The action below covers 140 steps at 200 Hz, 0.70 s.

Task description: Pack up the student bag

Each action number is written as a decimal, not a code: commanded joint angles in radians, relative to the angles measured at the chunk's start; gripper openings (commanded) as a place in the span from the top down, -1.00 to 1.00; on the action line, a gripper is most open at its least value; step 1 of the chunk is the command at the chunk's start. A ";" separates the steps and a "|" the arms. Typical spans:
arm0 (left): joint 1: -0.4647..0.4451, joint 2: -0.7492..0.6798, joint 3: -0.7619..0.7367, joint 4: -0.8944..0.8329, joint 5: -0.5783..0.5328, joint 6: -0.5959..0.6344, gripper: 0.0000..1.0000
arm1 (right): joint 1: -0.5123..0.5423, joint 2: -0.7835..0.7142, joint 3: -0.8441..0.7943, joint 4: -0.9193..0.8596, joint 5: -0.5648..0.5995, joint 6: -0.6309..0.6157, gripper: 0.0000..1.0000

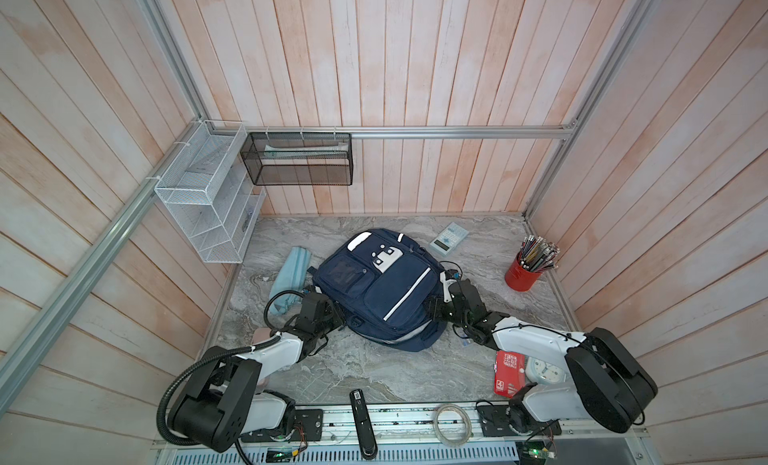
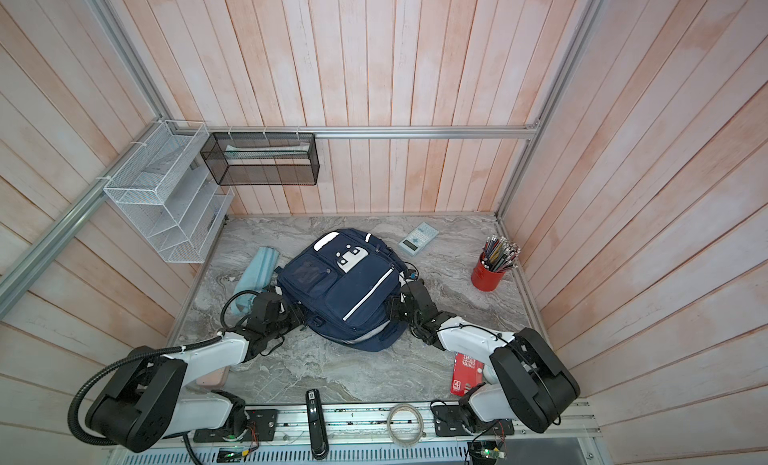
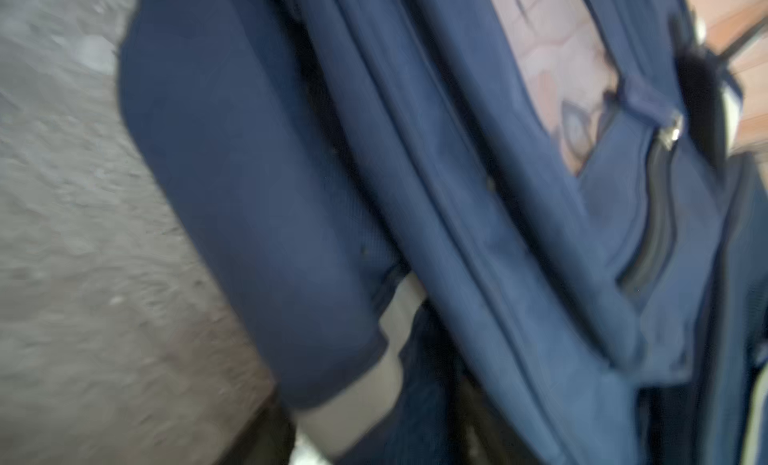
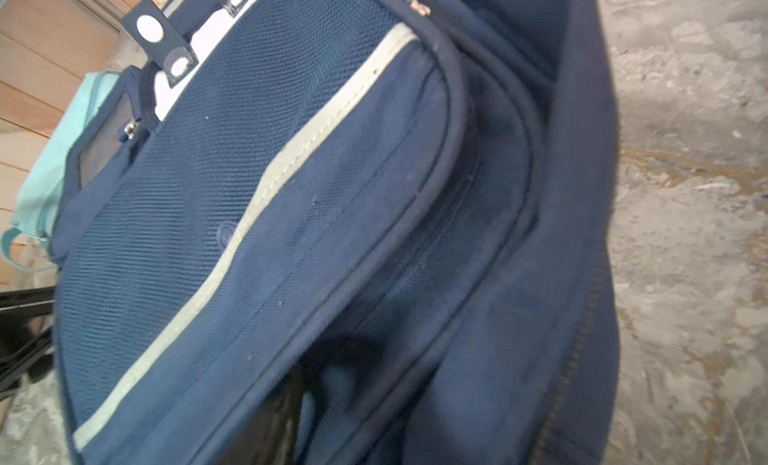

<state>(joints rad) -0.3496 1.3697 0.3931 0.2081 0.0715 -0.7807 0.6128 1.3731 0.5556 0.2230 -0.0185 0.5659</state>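
The student bag [image 1: 382,288] [image 2: 345,288], a big navy backpack with white stripes and patches, lies front-up in the middle of the marble table. My left gripper [image 1: 338,317] [image 2: 301,315] is at its near-left edge. My right gripper [image 1: 432,307] [image 2: 392,307] is at its right side. In the blurred left wrist view, navy fabric with a grey stripe [image 3: 374,359] fills the space between the dark fingers of the left gripper [image 3: 374,434]. In the right wrist view a fold of the bag [image 4: 291,193] lies at the right gripper [image 4: 353,421]. Both fingertips are largely hidden by fabric.
A light blue pencil case [image 1: 291,276] lies left of the bag, and a calculator [image 1: 449,237] behind it. A red cup of pencils [image 1: 524,272] stands at the right. A red box [image 1: 508,373] and a white clock [image 1: 544,371] lie under my right arm. Wire racks [image 1: 203,201] hang on the left wall.
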 commanded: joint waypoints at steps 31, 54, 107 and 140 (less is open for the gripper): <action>0.000 0.002 -0.014 0.121 0.098 -0.098 0.85 | 0.133 -0.275 -0.083 -0.062 0.087 -0.070 -0.28; 0.000 -0.043 -0.025 0.121 0.094 -0.138 0.95 | 0.290 -0.325 -0.119 -0.098 0.187 0.000 -0.26; -0.001 -0.110 -0.012 0.136 0.120 -0.203 1.00 | 0.505 -0.076 -0.123 0.204 0.067 0.065 -0.23; -0.014 -0.172 0.004 0.073 0.127 -0.202 1.00 | 0.527 0.146 0.061 0.049 0.275 0.049 -0.24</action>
<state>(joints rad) -0.3481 1.2568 0.3744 0.2661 0.1524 -0.9699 1.1397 1.4059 0.4915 0.3336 0.0990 0.6178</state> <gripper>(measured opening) 0.058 0.618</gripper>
